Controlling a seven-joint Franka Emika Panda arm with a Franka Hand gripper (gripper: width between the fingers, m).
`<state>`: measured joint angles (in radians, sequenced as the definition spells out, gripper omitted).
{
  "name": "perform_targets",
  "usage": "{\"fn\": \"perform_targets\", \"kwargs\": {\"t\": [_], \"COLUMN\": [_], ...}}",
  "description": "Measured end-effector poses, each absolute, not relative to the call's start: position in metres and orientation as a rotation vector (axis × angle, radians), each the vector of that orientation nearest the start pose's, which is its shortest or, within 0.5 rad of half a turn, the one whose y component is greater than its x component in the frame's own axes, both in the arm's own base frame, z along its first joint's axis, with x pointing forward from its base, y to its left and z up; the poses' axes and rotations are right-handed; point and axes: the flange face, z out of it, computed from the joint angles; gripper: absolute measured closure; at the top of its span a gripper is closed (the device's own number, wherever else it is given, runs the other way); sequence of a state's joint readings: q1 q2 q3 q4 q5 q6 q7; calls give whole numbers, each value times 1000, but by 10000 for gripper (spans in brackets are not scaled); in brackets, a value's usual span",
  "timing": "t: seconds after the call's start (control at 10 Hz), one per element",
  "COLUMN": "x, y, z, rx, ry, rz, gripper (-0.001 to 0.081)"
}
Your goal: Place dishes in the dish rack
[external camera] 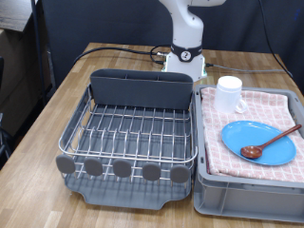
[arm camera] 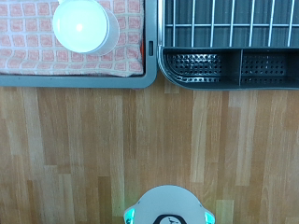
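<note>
The rack [external camera: 128, 133] sits on the wooden bench [external camera: 57, 95] at the exterior view's left, with its wires bare. Its tall grey back compartment [external camera: 141, 88] is at the far end and a row of grey discs [external camera: 122, 169] at the near edge. Just beside it on the right, almost touching, stands the grey crate [external camera: 252, 195] lined with pink checked cloth [external camera: 275, 106].

All the dishes lie in the crate: the white mug [external camera: 229, 92] at the far left corner, the blue plate [external camera: 259, 142] nearer, and the brown spoon [external camera: 269, 142] lying across the plate.

The arm's base [external camera: 186, 59] stands behind the rack. Bare bench lies between the base and the two containers, as the wrist view shows [arm camera: 112, 140]. The tool itself is out of sight in both views, so its state cannot be told.
</note>
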<state>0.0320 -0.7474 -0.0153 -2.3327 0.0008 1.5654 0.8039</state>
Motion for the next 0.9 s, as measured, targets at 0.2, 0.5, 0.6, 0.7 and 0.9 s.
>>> {"fn": "perform_targets", "kwargs": {"t": [0.2, 0.5, 0.6, 0.7, 0.9], "x": [332, 367, 377, 384, 395], "y": [24, 62, 76, 91, 121], "z": [587, 575, 569, 563, 551], "rx": [-2876, -2780, -2736, -2693, -2633], "ry": [1304, 1465, 1521, 1574, 1657], "rz": [61, 32, 2, -20, -15], "gripper": [3, 3, 3, 3, 3]}}
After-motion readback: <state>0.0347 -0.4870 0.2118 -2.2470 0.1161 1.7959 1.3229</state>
